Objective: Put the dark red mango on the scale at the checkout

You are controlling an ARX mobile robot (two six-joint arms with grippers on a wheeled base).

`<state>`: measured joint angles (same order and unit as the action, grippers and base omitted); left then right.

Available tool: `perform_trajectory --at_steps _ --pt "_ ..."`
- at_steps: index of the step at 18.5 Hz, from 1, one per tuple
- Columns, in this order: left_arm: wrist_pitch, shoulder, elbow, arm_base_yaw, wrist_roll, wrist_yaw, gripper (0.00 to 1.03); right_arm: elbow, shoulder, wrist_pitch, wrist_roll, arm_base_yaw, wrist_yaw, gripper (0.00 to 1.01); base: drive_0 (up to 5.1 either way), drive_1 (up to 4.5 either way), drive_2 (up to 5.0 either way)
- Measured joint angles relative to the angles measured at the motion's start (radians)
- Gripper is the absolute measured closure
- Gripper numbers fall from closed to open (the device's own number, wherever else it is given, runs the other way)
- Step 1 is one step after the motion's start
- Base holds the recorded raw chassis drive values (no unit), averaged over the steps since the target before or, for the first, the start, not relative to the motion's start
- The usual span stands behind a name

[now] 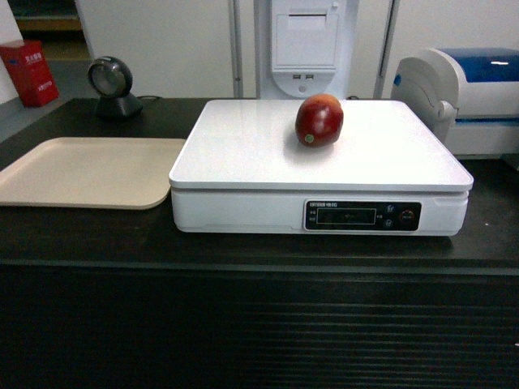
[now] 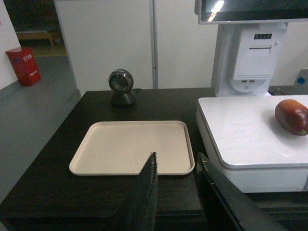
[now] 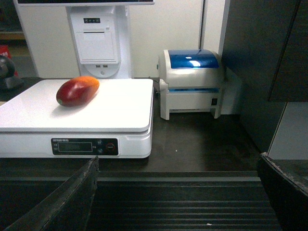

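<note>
The dark red mango (image 1: 319, 120) is lying on its side on the white top of the scale (image 1: 243, 154), toward the back and a little right of the middle, and nothing is touching it. The scale is sitting on the black desk (image 1: 97, 235), just beside a flat beige tray (image 1: 81, 172) on its left.

The head view is showing no arm at all, only the ribbed front of the desk below. The left wrist view is showing the left tool (image 2: 175, 166) with its two dark fingers close together and holding nothing, hanging over the near edge of the tray; the mango is appearing there at the right border. A round scanner (image 2: 121, 86) is standing behind the tray.

The right wrist view is showing the right tool (image 3: 178, 192) released, its fingers wide apart at the bottom corners, in front of the desk. Only this view is showing fully the white-and-blue printer (image 3: 191, 83) right of the scale.
</note>
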<state>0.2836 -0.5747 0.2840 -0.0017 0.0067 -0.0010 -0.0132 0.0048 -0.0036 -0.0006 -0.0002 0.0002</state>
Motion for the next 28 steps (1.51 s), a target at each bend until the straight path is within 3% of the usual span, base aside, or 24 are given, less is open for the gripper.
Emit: perform_trajectory --at_steps 4,20,22,23,28 --pt "0.017 0.073 -0.082 0.0 -0.003 0.0 1.01 0.0 0.0 0.0 0.0 0.0 0.0 0.03 0.0 0.0 0.0" --pt "-0.095 0.384 -0.275 0.0 -0.003 0.001 1.01 0.0 0.0 0.0 0.0 0.0 0.0 0.03 0.0 0.0 0.0" --pt "-0.173 0.445 -0.27 0.0 -0.003 0.0 1.01 0.0 0.0 0.0 0.0 0.0 0.0 0.03 0.0 0.0 0.0" --pt "-0.301 0.548 -0.275 0.0 -0.003 0.0 1.01 0.0 0.0 0.0 0.0 0.0 0.0 0.03 0.0 0.0 0.0" --pt "-0.286 0.569 -0.275 0.001 -0.003 0.001 1.01 0.0 0.0 0.0 0.0 0.0 0.0 0.03 0.0 0.0 0.0"
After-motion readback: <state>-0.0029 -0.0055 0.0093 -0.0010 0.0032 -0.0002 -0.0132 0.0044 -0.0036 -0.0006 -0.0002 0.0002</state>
